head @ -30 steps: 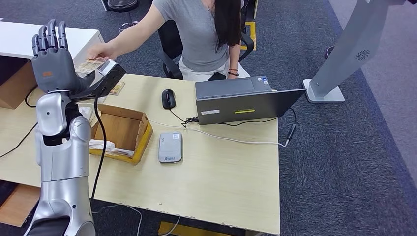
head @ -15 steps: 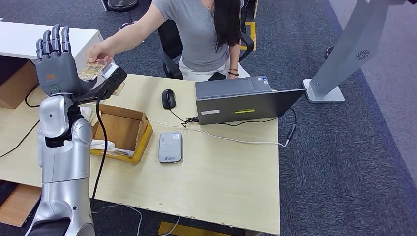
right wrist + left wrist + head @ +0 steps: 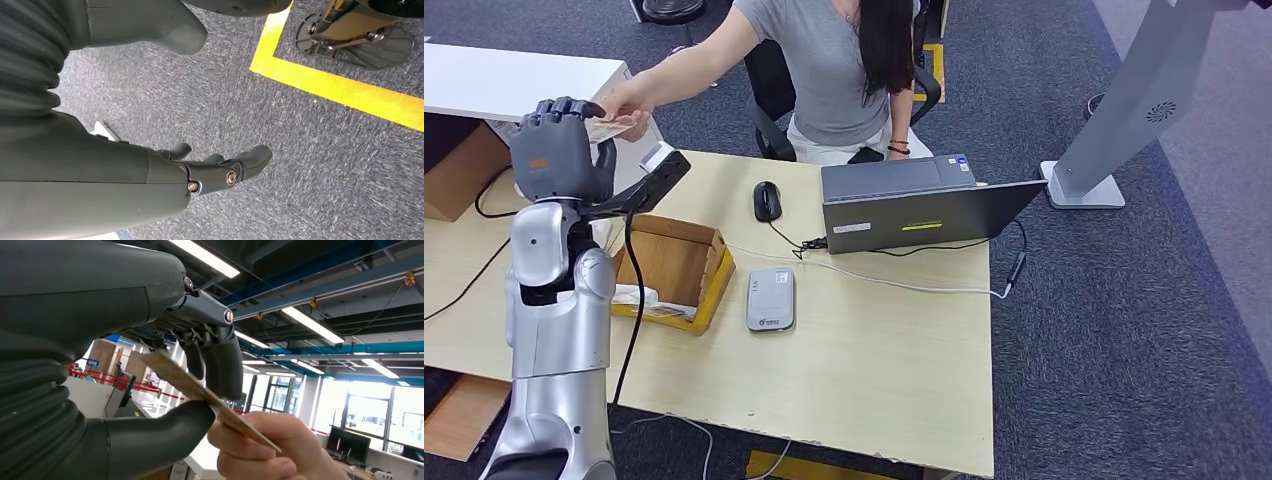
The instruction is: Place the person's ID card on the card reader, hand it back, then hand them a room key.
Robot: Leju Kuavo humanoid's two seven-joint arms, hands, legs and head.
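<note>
Pale wood bench (image 3: pixel 874 350), grey carpet (image 3: pixel 1124 300) all round.
Near the front edge lies the grey card reader (image 3: pixel 770 299), beside an open cardboard box (image 3: pixel 674 268); behind them sit a mouse (image 3: pixel 767 201) and laptop (image 3: pixel 914 205). Farther back, the left hand (image 3: pixel 557 150) curls its fingers (image 3: pixel 220 365) around the ID card (image 3: pixel 200 392), which the person's hand (image 3: pixel 624 105) also holds. The right hand (image 3: pixel 220 167) hangs loosely spread over the carpet.

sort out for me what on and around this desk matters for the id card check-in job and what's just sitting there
Part of the job:
- ID card, between the left hand fingers and the person's hand
- card reader on the desk

Just lying about:
- right hand, hanging over the floor
- laptop
- mouse
- open cardboard box
- white stand on the floor
</note>
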